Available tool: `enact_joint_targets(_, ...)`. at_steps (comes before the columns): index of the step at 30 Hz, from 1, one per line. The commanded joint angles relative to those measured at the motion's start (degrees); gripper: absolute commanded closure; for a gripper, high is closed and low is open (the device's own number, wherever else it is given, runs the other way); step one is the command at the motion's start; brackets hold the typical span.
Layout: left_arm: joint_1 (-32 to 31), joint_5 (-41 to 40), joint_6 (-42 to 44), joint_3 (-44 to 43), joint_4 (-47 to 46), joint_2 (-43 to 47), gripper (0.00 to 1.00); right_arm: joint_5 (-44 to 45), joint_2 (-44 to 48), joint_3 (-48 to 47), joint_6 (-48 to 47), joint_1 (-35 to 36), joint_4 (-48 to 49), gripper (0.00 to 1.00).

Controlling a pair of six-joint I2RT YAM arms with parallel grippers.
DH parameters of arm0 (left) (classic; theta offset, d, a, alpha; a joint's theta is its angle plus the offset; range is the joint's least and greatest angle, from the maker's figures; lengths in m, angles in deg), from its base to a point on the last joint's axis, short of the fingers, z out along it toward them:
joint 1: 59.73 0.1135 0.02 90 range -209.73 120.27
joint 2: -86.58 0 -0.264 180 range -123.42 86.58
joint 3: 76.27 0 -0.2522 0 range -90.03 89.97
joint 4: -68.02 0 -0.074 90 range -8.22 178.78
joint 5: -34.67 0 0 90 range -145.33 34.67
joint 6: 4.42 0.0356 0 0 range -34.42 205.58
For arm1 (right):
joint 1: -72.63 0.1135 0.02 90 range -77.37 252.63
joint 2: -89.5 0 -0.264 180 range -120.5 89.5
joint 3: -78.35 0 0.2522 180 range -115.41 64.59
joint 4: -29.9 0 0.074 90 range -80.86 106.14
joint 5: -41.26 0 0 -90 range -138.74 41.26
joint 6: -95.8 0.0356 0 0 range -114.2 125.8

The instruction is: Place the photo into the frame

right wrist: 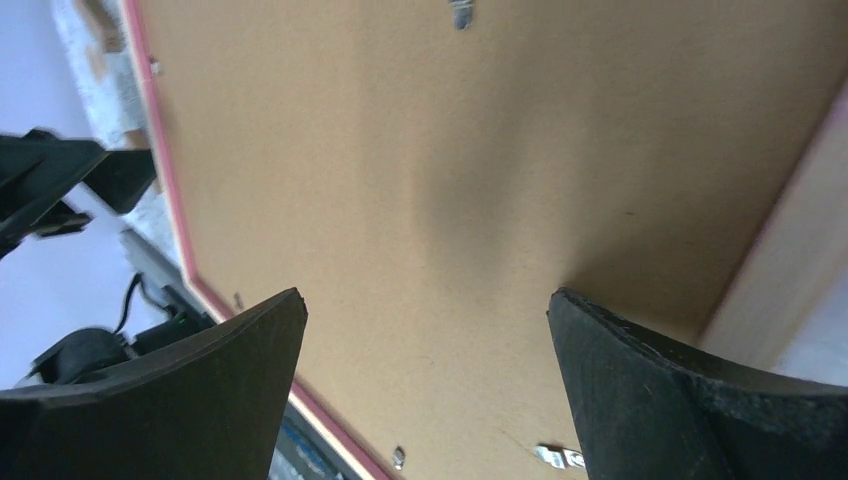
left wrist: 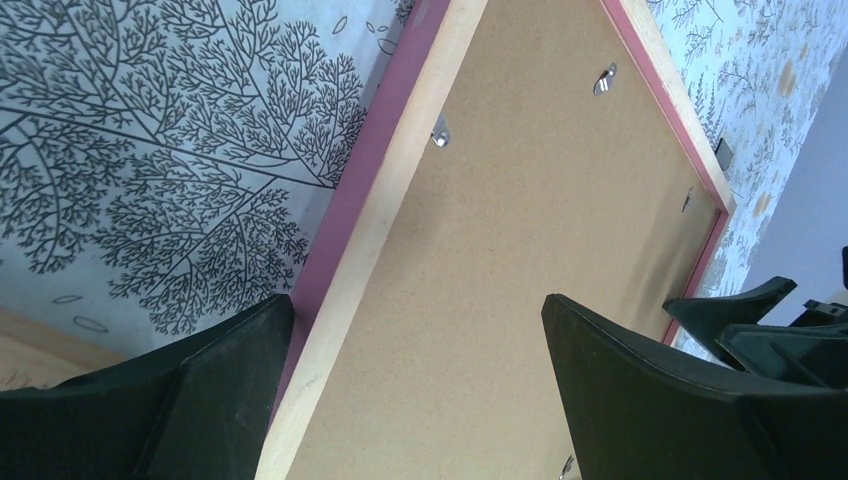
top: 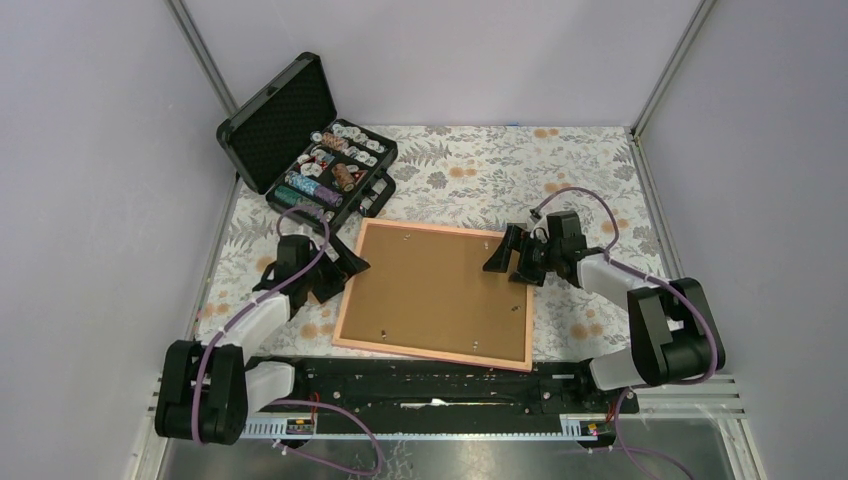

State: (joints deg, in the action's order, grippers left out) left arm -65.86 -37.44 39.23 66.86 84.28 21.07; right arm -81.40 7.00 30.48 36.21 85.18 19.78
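The frame lies flat and face down near the middle of the table, its thin pinkish-orange border running round a brown backing board that fills the opening. Small metal clips sit along the inner edge of the border. The photo shows in none of the views, so whether it is already under the board or somewhere else cannot be told. I judge the frame stiff and fairly light but awkwardly wide for one pincer. Its face is likely fragile if a pane sits under the board, so it should be slid or tipped gently rather than dropped. The only real purchase is the narrow border, pinched at an edge, best from two opposite sides at once. The board looks thin and rigid and would lift from a corner once the clips are turned. The left gripper is at the frame's left edge with jaws spread wide and holding nothing, one finger over the flowered cloth just outside the border and the other above the board. The right gripper hangs over the board by the right edge, also wide apart and empty. Well behind, at the far left, a black case stands open.
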Motion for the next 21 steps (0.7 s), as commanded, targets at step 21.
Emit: enact_joint_targets(21,-2.3,-5.7,18.9,-21.1,13.7,3.6,0.01,24.6,15.6,-11.5,-0.9,4.6,-36.1,0.0)
